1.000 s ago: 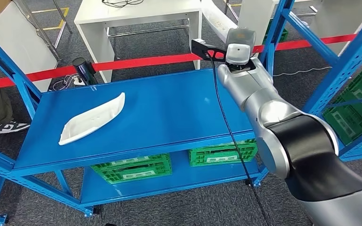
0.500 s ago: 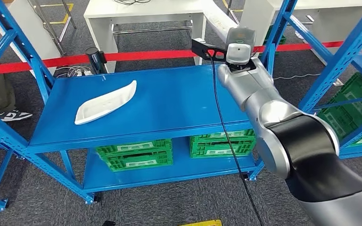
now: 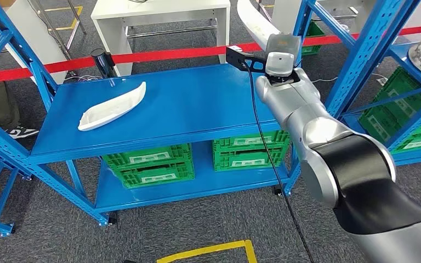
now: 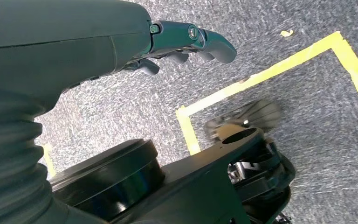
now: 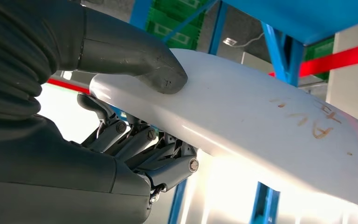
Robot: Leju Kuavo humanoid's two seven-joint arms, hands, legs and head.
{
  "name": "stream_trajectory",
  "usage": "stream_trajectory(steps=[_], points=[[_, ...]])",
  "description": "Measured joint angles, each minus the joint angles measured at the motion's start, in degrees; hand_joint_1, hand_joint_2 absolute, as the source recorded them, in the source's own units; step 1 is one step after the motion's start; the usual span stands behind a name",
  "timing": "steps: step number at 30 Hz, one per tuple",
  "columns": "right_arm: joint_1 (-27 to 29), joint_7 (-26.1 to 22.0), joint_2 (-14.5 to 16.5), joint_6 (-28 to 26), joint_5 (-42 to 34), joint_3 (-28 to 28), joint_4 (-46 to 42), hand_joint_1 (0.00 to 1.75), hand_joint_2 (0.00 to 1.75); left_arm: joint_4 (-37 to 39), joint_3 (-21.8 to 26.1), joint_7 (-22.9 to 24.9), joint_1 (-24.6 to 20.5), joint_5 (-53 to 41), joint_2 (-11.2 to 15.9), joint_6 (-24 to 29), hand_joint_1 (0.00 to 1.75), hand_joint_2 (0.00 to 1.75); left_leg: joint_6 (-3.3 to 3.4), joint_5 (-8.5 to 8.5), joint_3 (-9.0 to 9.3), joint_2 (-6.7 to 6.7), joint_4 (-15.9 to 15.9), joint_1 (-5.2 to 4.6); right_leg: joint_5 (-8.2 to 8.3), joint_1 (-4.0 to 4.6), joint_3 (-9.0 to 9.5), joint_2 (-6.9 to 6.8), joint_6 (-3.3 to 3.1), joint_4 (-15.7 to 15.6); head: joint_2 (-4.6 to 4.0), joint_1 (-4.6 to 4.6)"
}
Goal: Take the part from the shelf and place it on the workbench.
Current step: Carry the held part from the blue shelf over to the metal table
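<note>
My right hand [image 5: 98,158] grips a long white curved part [image 5: 261,121], thumb [image 5: 140,60] pressed on its top face and fingers [image 5: 144,144] curled underneath. In the head view that part [image 3: 256,22] sticks up beyond my raised right wrist [image 3: 280,55], past the back edge of the blue shelf [image 3: 197,104]. A second white part [image 3: 112,106] lies on the shelf's left side. A white table [image 3: 159,8] stands behind the red tape. My left hand [image 4: 182,44] hangs over the carpet, fingers loosely apart, holding nothing.
Green crates [image 3: 148,164] sit on the lower shelf level. Red barrier tape [image 3: 159,55] runs behind the shelf. Another blue rack [image 3: 373,49] with green crates stands at right. Yellow floor tape [image 3: 208,251] marks the carpet in front. A person's shoe [image 3: 19,130] is at far left.
The whole picture has shifted: the camera has moved, and more floor and yellow tape show now. My right hand keeps its hold on the white part.
</note>
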Motion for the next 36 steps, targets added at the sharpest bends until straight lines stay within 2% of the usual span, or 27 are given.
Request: stream_trajectory(steps=[1,2,3,4,6,8,10,11,12,13,14,16,17,18,19,20,21,23,25,27,28,31,32,33,34,35,36], points=[[0.0,0.0,0.0,0.0,0.0,0.0,0.0,1.62,1.75,0.0,0.0,0.0,-0.1,0.0,0.0,0.0,0.00,1.75,-0.14,-2.15,-0.68,0.01,3.7,0.03,0.66,0.01,-0.81,0.01,-0.03,0.0,0.00,-0.02],[0.1,0.0,0.0,0.0,0.0,0.0,0.0,1.62,1.75,0.0,0.0,0.0,-0.1,0.1,0.0,0.0,0.00,1.75,-0.21,-3.08,-0.93,0.01,6.5,0.04,1.31,0.03,-1.64,0.01,0.00,0.0,0.00,-0.04],[0.1,0.0,0.0,0.0,0.0,0.0,0.0,1.62,1.75,0.0,0.0,0.0,-0.1,0.1,0.0,0.0,0.00,1.75,-0.18,-2.73,-0.50,0.00,8.0,0.04,1.98,0.05,-2.50,0.01,0.08,0.0,0.00,-0.04],[0.1,0.0,0.0,0.0,0.0,0.0,0.0,1.62,1.75,0.0,0.0,0.0,-0.1,0.1,0.0,0.0,0.00,1.75,-0.07,-1.41,0.83,0.00,7.5,0.04,2.66,0.06,-3.34,0.01,0.20,0.1,0.00,-0.04],[0.1,0.1,0.0,-0.1,0.0,0.0,0.0,1.62,1.75,0.0,0.0,-0.1,-0.2,0.3,0.0,0.0,0.00,1.75,0.47,0.61,6.04,-0.03,1.5,-0.02,3.95,0.08,-4.74,-0.01,0.56,0.1,0.00,-0.04],[-0.1,0.3,0.0,-0.3,0.0,0.0,-0.2,1.62,1.75,-0.1,0.0,-0.2,-0.4,0.5,0.0,0.0,0.00,1.75,1.09,-0.44,11.20,-0.13,-6.0,-0.35,5.12,0.09,-5.43,-0.13,1.19,0.0,0.00,0.03],[-0.2,0.4,0.0,-0.4,0.0,0.0,-0.2,1.62,1.75,-0.2,0.0,-0.3,-0.6,0.6,0.0,0.0,0.00,1.75,1.77,-1.09,12.57,-0.22,-9.2,-0.78,6.45,0.01,-5.50,-0.27,2.01,-0.7,0.00,-0.02],[-0.1,0.4,0.0,-0.4,0.0,0.0,-0.2,1.62,1.75,-0.2,0.0,-0.3,-0.6,0.6,0.0,0.0,0.00,1.75,2.23,-0.41,12.15,-0.17,-9.4,-0.73,7.01,-0.11,-5.53,-0.28,2.40,-1.2,0.00,-0.10],[-0.1,0.4,0.0,-0.4,0.0,0.0,-0.2,1.62,1.75,-0.2,0.0,-0.3,-0.6,0.6,0.0,0.0,0.00,1.75,2.76,0.33,11.90,-0.07,-9.7,-0.66,6.66,-0.15,-5.75,-0.22,2.69,-1.1,0.00,-0.13],[-0.1,0.4,-0.1,-0.4,0.0,0.0,-0.2,1.62,1.75,-0.2,0.0,-0.3,-0.6,0.6,-0.1,0.0,0.00,1.75,3.25,1.17,11.44,0.04,-10.0,-0.55,5.15,-0.15,-6.22,-0.15,2.90,-0.2,0.00,-0.06],[-0.1,0.5,-0.2,-0.4,0.0,0.0,-0.2,1.62,1.75,-0.2,0.0,-0.3,-0.6,0.6,-0.1,0.0,0.00,1.75,3.63,2.02,10.84,0.14,-10.2,-0.43,2.64,-0.17,-6.93,-0.09,3.02,1.9,0.00,0.00],[-0.2,0.5,-0.3,-0.5,0.0,0.0,-0.2,1.62,1.75,-0.2,0.0,-0.3,-0.7,0.6,-0.1,0.0,0.00,1.75,4.03,3.49,9.10,0.20,-10.0,-0.54,-3.12,-0.09,-8.60,-0.03,3.19,9.0,0.00,0.12],[-0.1,0.5,-0.3,-0.5,0.0,0.0,-0.2,1.62,1.75,-0.2,0.0,-0.3,-0.6,0.6,-0.1,0.0,0.00,1.75,4.07,4.16,8.11,0.21,-9.9,-0.60,-4.44,-0.06,-9.05,-0.03,3.25,12.5,0.00,0.12],[0.0,0.6,-0.3,-0.5,0.0,0.0,-0.2,1.62,1.75,-0.2,0.0,-0.3,-0.6,0.6,-0.2,0.0,0.00,1.75,4.08,4.78,7.10,0.22,-9.6,-0.66,-4.44,-0.03,-8.90,-0.03,3.25,14.7,0.00,0.12],[0.0,0.6,-0.4,-0.5,-0.1,0.0,-0.2,1.62,1.75,-0.2,0.0,-0.2,-0.6,0.6,-0.2,0.0,0.00,1.75,4.03,5.32,6.10,0.22,-9.3,-0.70,-3.33,0.00,-7.87,-0.03,3.19,15.0,0.00,0.12],[0.0,0.7,-0.4,-0.5,-0.1,0.0,-0.2,1.62,1.75,-0.2,0.0,-0.2,-0.6,0.6,-0.2,0.0,0.00,1.75,3.93,5.81,5.12,0.23,-9.0,-0.71,-1.88,0.06,-5.76,-0.03,3.05,13.1,0.00,0.12],[0.0,0.7,-0.4,-0.5,-0.1,0.0,-0.2,1.62,1.75,-0.2,0.0,-0.1,-0.6,0.6,-0.2,0.0,0.00,1.75,3.78,6.22,4.28,0.24,-8.6,-0.71,-1.40,0.15,-3.07,-0.04,2.83,9.7,0.00,0.12],[-0.1,0.7,-0.4,-0.5,-0.1,0.0,-0.3,1.62,1.75,-0.2,0.0,-0.1,-0.7,0.6,-0.3,0.0,0.00,1.75,3.25,7.00,3.14,0.25,-8.0,-0.81,-2.32,0.52,1.70,-0.03,2.32,2.6,0.00,0.09],[-0.2,0.7,-0.4,-0.5,-0.1,0.0,-0.3,1.62,1.75,-0.2,-0.1,-0.1,-0.7,0.6,-0.3,0.0,0.00,1.75,2.58,7.89,2.78,0.23,-8.0,-0.83,-3.13,0.85,3.02,0.03,1.80,0.1,0.00,0.15],[-0.3,0.8,-0.4,-0.5,-0.1,0.0,-0.3,1.62,1.75,-0.2,-0.2,0.0,-0.6,0.5,-0.3,0.0,0.00,1.75,1.84,8.07,2.38,0.13,-8.1,-0.77,-2.02,0.66,2.50,-0.10,1.11,-0.2,0.00,0.22],[-0.3,0.8,-0.4,-0.5,-0.1,0.0,-0.3,1.62,1.75,-0.2,-0.3,0.0,-0.6,0.5,-0.3,0.0,0.00,1.75,1.45,6.83,1.90,0.07,-7.3,-0.72,-1.31,0.50,2.04,-0.21,0.70,-0.5,0.00,0.17],[-0.3,0.8,-0.4,-0.4,-0.1,0.0,-0.3,1.62,1.75,-0.2,-0.4,0.0,-0.6,0.3,-0.3,0.0,0.00,1.75,0.44,-0.90,-0.22,-0.02,0.9,-0.33,0.78,0.25,-0.11,-0.32,0.06,-0.7,0.00,0.01],[-0.3,0.9,-0.4,-0.4,-0.1,0.0,-0.3,1.62,1.75,-0.2,-0.4,0.0,-0.6,0.2,-0.3,0.0,0.00,1.75,0.20,-2.49,-0.66,-0.01,4.3,-0.18,1.49,0.25,-1.00,-0.28,0.08,-0.7,0.00,0.00],[-0.2,0.9,-0.5,-0.4,-0.1,0.0,-0.3,1.62,1.75,-0.2,-0.4,0.1,-0.7,0.2,-0.3,0.0,0.00,1.75,0.04,-2.76,-0.60,-0.01,6.7,-0.08,2.23,0.24,-1.93,-0.25,0.16,-0.7,0.00,0.01],[-0.2,0.9,-0.5,-0.4,-0.1,0.0,-0.3,1.62,1.75,-0.2,-0.4,0.1,-0.7,0.1,-0.3,0.0,0.00,1.75,-0.04,-1.79,0.20,-0.01,7.5,0.00,2.99,0.23,-2.89,-0.23,0.29,-0.7,0.00,0.00],[-0.2,1.0,-0.6,-0.4,-0.1,0.0,-0.3,1.62,1.75,-0.2,-0.4,0.2,-0.8,0.0,-0.2,0.0,0.00,1.75,-0.06,-0.21,1.87,-0.01,6.5,0.08,3.75,0.21,-3.82,-0.22,0.47,-0.6,0.00,0.00],[-0.2,1.0,-0.8,-0.4,-0.1,0.0,-0.4,1.62,1.75,-0.2,-0.5,0.4,-0.9,0.0,-0.2,0.0,0.00,1.75,0.01,0.95,4.43,-0.02,3.8,0.14,4.46,0.20,-4.58,-0.22,0.70,-0.6,0.00,0.00]])
